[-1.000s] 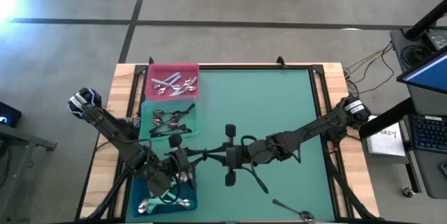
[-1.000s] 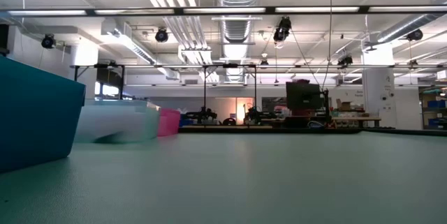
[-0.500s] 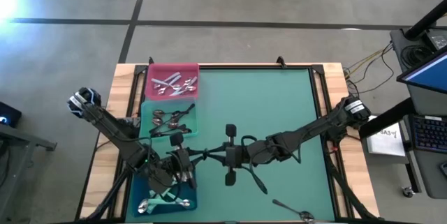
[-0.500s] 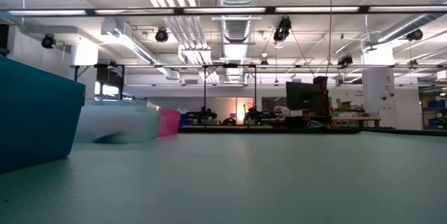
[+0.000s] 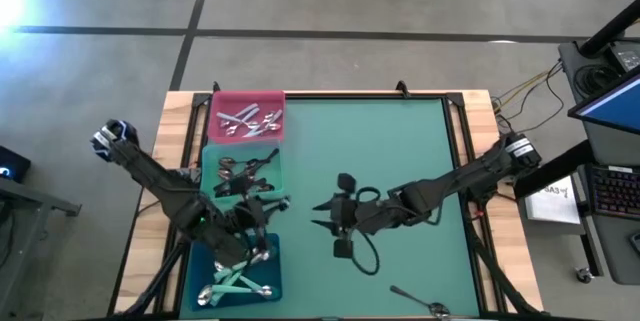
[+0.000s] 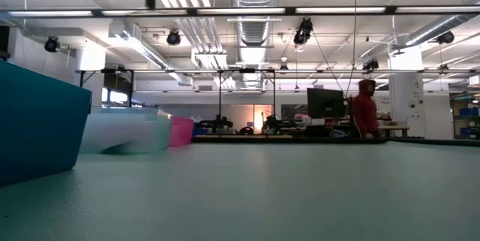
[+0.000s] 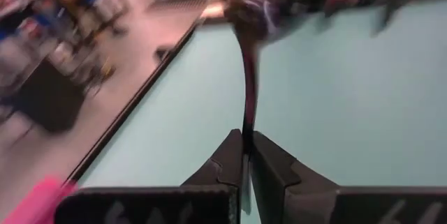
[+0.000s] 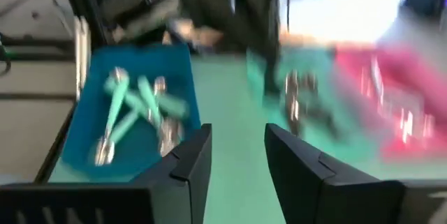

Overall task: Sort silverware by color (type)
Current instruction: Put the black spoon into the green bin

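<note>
A black-handled spoon (image 5: 425, 303) lies alone at the near edge of the green table (image 5: 400, 161). Mint spoons (image 5: 232, 283) sit in the blue tray (image 5: 275, 279). Just past it, the left gripper (image 5: 262, 213) pinches a black-handled spoon (image 7: 246, 91) between its fingers. The right gripper (image 5: 322, 215), near the middle, has its fingers apart and holds nothing. Farther back, black spoons (image 5: 240, 171) fill the green tray (image 5: 277, 166), and silver ones (image 5: 248, 119) the pink tray (image 5: 246, 97).

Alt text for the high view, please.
Overhead: the left gripper, shut on a black-handled utensil, hovers near the green tray; the right gripper is open at mid-table. One spoon lies loose.
</note>
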{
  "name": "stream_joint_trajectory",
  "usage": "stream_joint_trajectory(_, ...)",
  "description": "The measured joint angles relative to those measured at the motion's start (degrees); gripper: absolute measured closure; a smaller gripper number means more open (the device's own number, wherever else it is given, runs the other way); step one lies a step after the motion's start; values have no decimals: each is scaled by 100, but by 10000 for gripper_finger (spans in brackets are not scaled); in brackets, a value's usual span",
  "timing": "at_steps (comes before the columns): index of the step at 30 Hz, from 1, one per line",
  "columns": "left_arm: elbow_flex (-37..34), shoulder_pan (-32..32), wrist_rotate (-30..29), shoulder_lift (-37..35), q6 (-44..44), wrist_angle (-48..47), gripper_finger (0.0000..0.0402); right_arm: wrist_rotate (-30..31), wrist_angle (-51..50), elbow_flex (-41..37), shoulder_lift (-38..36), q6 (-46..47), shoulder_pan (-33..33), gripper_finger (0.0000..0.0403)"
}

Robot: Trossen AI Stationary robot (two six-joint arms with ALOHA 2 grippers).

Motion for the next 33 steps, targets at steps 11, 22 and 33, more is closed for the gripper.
stream_joint_trajectory(11,-212,860,1126,-114,-2982,-4546,399,-1209,-3705,-17,102,4196,356,294)
stream_joint_trajectory(22,-1270,1442,2124,-160,-2779,-4618,401,-2152,-3894,-24,510,5829,1176,298)
stream_joint_trajectory(33,-1416,1484,2481,-160,-2421,-4271,379,-2212,-3892,-24,542,7167,1804,281)
